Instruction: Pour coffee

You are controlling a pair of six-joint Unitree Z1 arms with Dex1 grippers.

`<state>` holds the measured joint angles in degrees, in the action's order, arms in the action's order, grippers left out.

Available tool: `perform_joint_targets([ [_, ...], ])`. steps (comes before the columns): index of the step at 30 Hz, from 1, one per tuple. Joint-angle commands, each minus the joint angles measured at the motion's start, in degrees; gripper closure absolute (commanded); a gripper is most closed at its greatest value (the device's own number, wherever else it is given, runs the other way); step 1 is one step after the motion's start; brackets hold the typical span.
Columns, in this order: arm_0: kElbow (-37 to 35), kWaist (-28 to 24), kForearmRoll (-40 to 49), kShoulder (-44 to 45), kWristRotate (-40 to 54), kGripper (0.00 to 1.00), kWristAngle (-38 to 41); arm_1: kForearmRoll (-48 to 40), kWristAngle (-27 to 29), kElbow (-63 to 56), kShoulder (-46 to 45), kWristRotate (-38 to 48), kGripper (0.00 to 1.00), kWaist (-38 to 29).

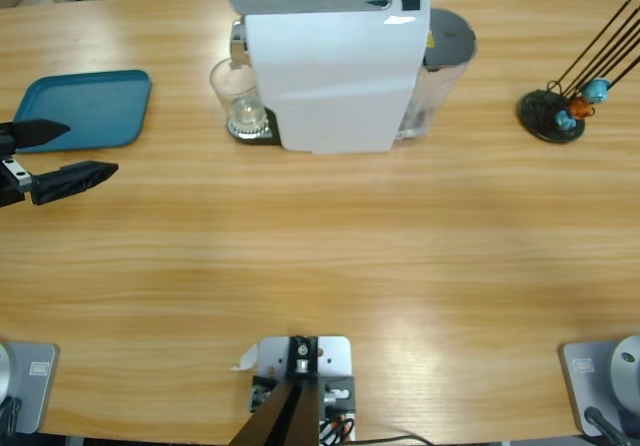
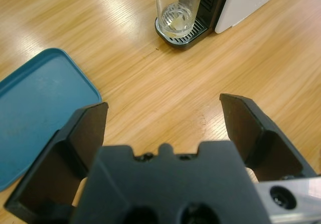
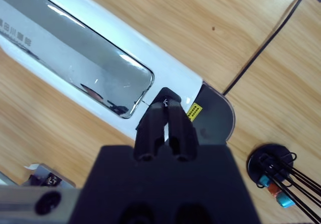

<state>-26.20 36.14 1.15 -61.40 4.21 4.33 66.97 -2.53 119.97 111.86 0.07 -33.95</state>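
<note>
**Left claw open and lined up on the glass; right claw closed above the machine**

High view: the left claw [image 1: 75, 153] enters from the table's edge with its two black jaws spread and nothing between them. Just beside one jaw lies the flat teal plastic tray [image 1: 85, 108]. Well ahead of the jaws stands the clear glass tumbler [image 1: 238, 99] on the drip grate of the boxy white coffee machine [image 1: 335, 66]. Far beyond it is the black wire capsule stand [image 1: 553, 114], which has no part in this step.

Left wrist view: the tumbler [image 2: 178, 10] sits straight ahead of the spread jaws, with bare wooden table [image 2: 165, 88] between. No coffee shows at the tumbler's bottom. The tray [image 2: 40, 108] lies beside one jaw. To do the reach well, I judge the claw should go straight forward, keep the jaws wide, close on the glass at mid-height and keep it upright as it leaves the grate.

Right wrist view: the right claw [image 3: 168, 121] has its jaws pressed together, empty, hovering over the machine's glossy top [image 3: 75, 68]. The capsule stand [image 3: 273, 176] lies off to one side.
</note>
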Motion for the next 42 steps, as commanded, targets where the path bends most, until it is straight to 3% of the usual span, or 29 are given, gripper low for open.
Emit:
perform_joint_targets([
  [1,2.03,-0.37,-0.80,-0.21,0.54,0.032,-0.02,0.27,0.52,-1.05,3.63,-1.03,1.000,0.11],
  [23,2.11,-0.37,-0.80,-0.12,0.54,0.032,-0.02,-1.08,1.07,-7.66,2.91,-1.30,1.000,0.15],
  [27,2.11,-0.37,-0.89,-0.21,0.54,0.032,-0.02,-0.42,2.88,-2.69,0.16,-2.83,1.000,0.15],
  [28,2.11,-0.37,-0.89,-0.25,0.54,0.032,-0.02,0.62,3.51,0.23,-0.59,-3.00,0.714,-0.10],
  [29,2.11,-0.37,-0.89,-0.21,0.54,0.032,-0.02,1.52,3.57,3.01,-1.10,-3.05,0.080,-0.31],
  [30,2.11,-0.37,-0.89,-0.23,0.54,0.032,-0.02,2.10,3.42,5.01,-1.63,-2.83,0.000,-0.40],
  [42,2.38,-0.37,-1.82,-0.63,0.40,0.032,0.17,5.23,0.70,3.85,1.73,14.22,0.000,-0.50],
])
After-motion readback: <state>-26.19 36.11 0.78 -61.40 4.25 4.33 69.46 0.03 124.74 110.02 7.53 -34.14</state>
